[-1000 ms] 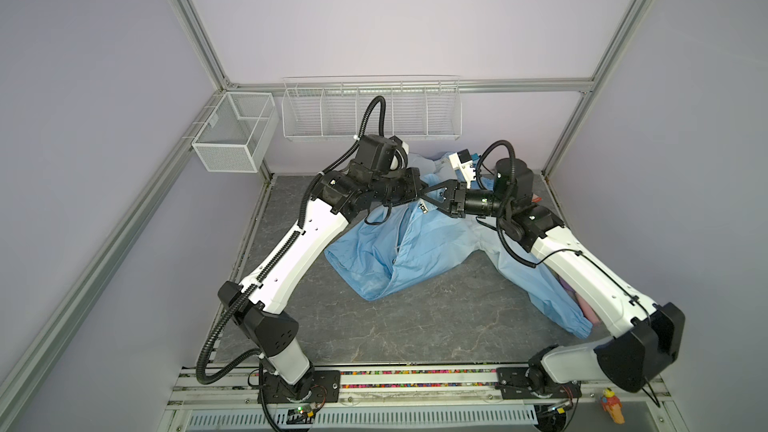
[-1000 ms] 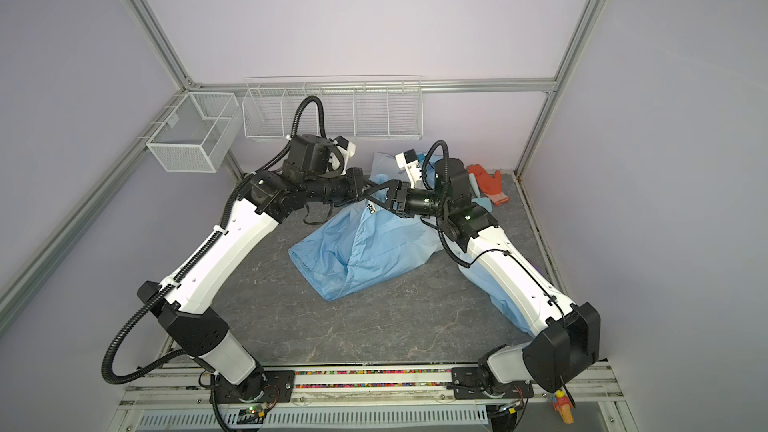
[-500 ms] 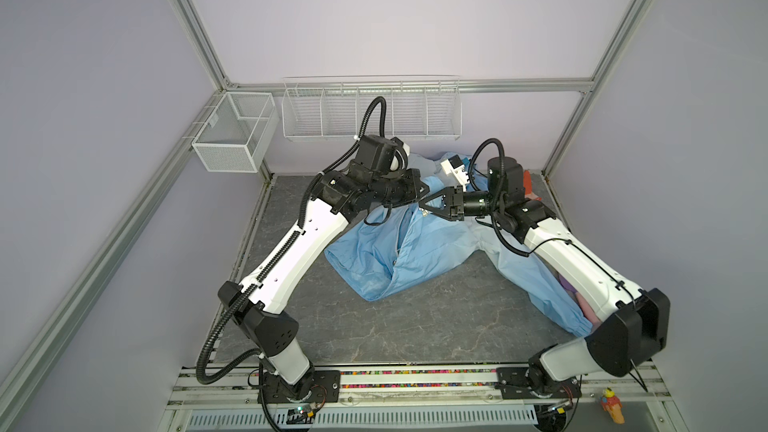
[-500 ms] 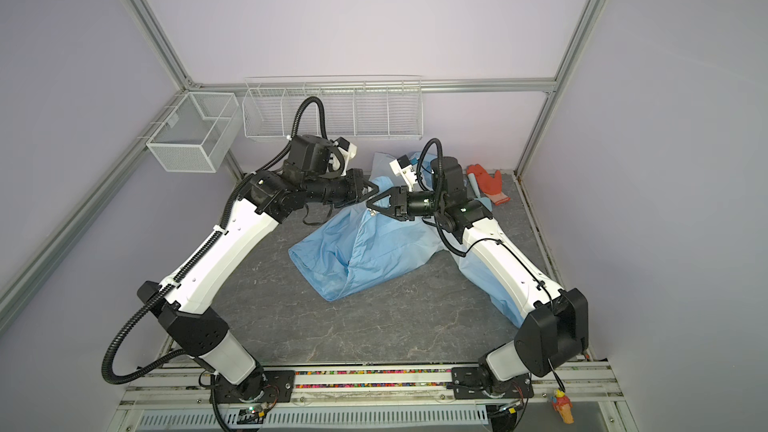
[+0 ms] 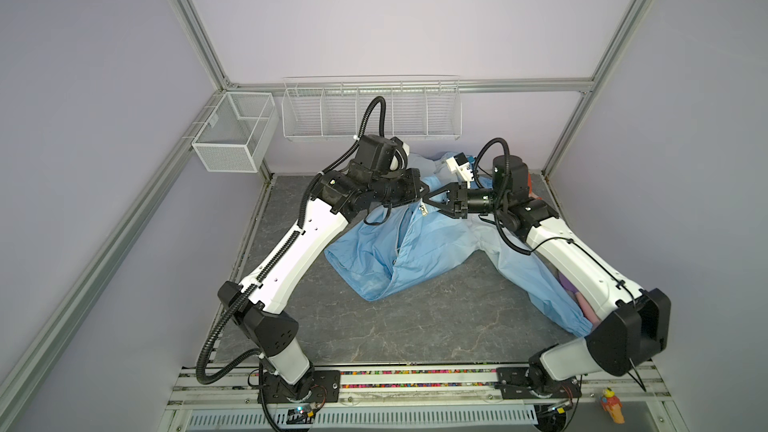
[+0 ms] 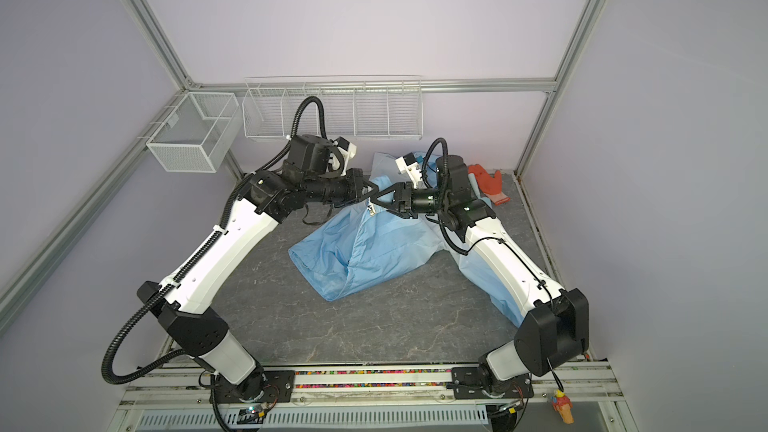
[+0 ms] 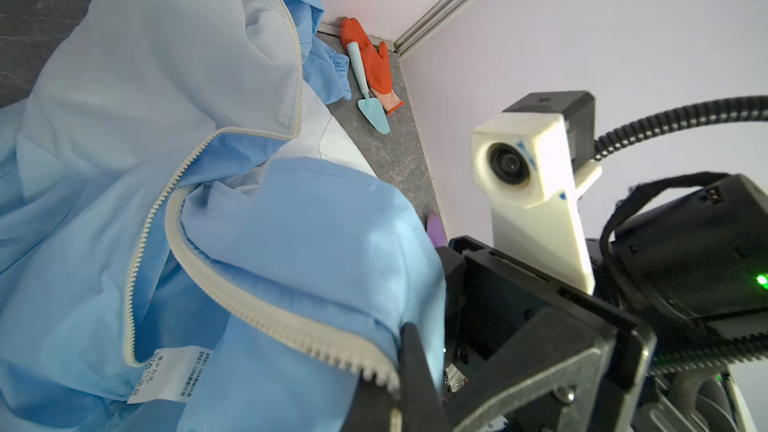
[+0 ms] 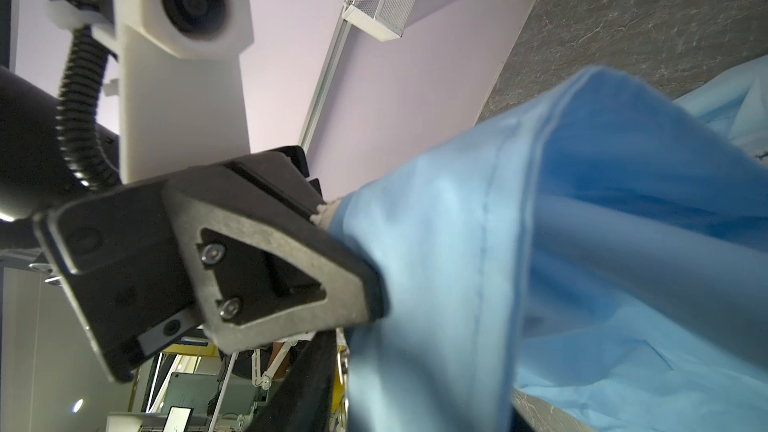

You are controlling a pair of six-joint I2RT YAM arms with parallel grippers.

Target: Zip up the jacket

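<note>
Jacket (image 5: pixel 415 251) pinched at its zipper edge (image 7: pixel 291 328) by closed left gripper (image 5: pixel 422 192), raised mid-frame presumably so right gripper (image 5: pixel 432 200), grip unclear, could reach it.

We see the jacket (image 6: pixel 374 243) crumpled on the grey surface (image 6: pixel 332 326), with its far part lifted off the surface. The left hand (image 6: pixel 371 192) is closed to a point at the raised edge, touching the cloth. The right hand (image 6: pixel 379 198) meets it tip to tip from the right; whether it grips, we cannot tell. A small zipper pull (image 6: pixel 371 210) hangs just below. An orange glove (image 6: pixel 488 182) lies at the far right, well apart from them.
</note>
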